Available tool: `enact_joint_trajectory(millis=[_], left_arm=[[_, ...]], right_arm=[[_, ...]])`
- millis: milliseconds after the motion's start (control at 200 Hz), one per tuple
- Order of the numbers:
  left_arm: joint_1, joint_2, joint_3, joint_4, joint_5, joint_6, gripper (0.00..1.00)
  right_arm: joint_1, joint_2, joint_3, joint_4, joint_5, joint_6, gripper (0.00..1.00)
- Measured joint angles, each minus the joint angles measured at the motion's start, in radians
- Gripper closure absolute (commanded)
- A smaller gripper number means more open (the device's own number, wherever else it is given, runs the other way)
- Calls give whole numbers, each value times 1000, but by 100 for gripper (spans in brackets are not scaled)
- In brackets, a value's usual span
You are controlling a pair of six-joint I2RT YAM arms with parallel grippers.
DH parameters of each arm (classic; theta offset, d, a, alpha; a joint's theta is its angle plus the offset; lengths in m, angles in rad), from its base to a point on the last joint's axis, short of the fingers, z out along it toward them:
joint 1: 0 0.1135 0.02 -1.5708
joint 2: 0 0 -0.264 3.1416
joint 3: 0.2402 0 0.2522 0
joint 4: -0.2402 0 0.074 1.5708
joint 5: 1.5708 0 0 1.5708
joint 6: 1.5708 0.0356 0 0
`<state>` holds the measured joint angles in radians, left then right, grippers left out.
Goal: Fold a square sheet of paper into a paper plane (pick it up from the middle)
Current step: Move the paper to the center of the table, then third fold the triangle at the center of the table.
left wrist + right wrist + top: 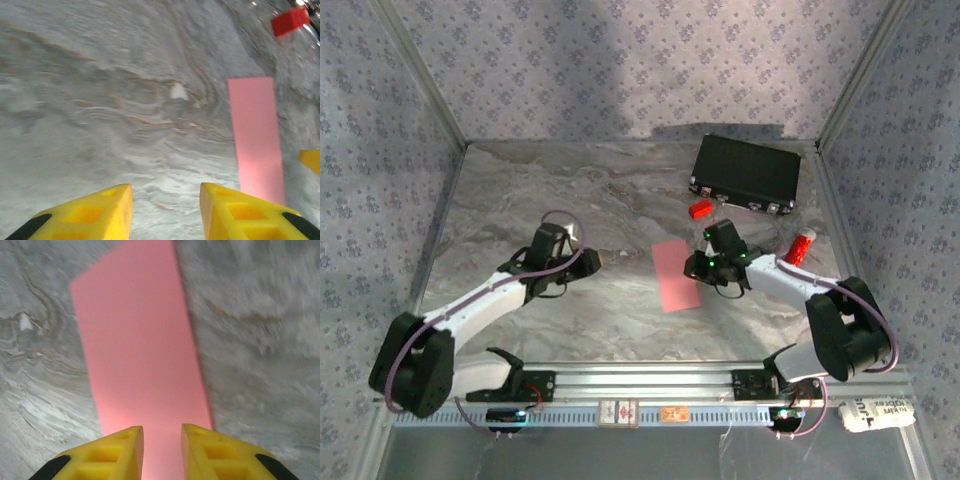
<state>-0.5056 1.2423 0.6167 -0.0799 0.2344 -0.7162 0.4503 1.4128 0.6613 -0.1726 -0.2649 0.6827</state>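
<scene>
We find the square sheet of paper [675,275] lying flat on the counter [550,190], right of centre. It presents as a narrow oblong, apparently folded in half. The right gripper [162,432] hovers over the sheet's edge. In the right wrist view the long axis runs from those fingers towards 12 o'clock, leaning slightly to 11. The fingers stand narrowly parted, grasping nothing. The left gripper [166,192] is released and empty, well apart, with the sheet at its 2 o'clock. We judge the right arm nearer for the coming fold.
</scene>
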Motion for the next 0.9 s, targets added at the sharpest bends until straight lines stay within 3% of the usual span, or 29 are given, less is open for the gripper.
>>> enact_joint_trajectory(millis=[195, 460, 899], left_arm=[[-54, 166, 52, 96, 123, -19, 60], [-80, 317, 118, 147, 251, -45, 60], [-86, 417, 121, 241, 328, -141, 60]], right_arm=[[-50, 45, -55, 111, -147, 21, 78], [-56, 149, -64, 233, -223, 66, 81], [66, 225, -64, 433, -206, 297, 81]])
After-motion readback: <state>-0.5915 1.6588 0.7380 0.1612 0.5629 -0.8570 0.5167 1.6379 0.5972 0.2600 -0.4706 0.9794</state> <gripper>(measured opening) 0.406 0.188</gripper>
